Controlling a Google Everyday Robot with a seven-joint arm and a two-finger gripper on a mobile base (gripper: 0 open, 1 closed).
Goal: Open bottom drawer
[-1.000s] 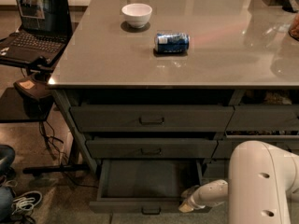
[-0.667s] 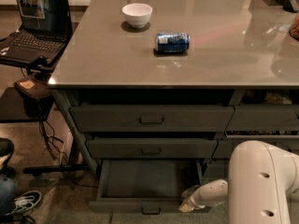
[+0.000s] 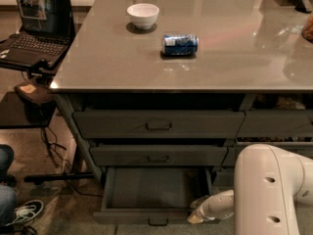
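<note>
The bottom drawer [image 3: 142, 215] is the lowest of the wide left stack. It stands pulled out, and its empty dark inside [image 3: 151, 187] shows. Its small loop handle [image 3: 157, 223] sits at the centre of the slim front, at the frame's lower edge. My gripper [image 3: 194, 216] is at the end of the white forearm [image 3: 220, 205], low down at the drawer's front right corner, to the right of the handle. The bulky white arm housing [image 3: 266, 190] fills the lower right.
Two taller grey drawers [image 3: 157, 125] [image 3: 157, 155] are shut above it. On the grey tabletop [image 3: 98, 62] are a white bowl [image 3: 143, 14] and a blue can [image 3: 180, 44] on its side. A laptop [image 3: 34, 23] stands on a stand at left. A person's leg and shoe [image 3: 22, 212] are at lower left.
The drawer has not visibly moved, but my arm has shifted slightly. The person's leg at the left edge has shifted a little.
</note>
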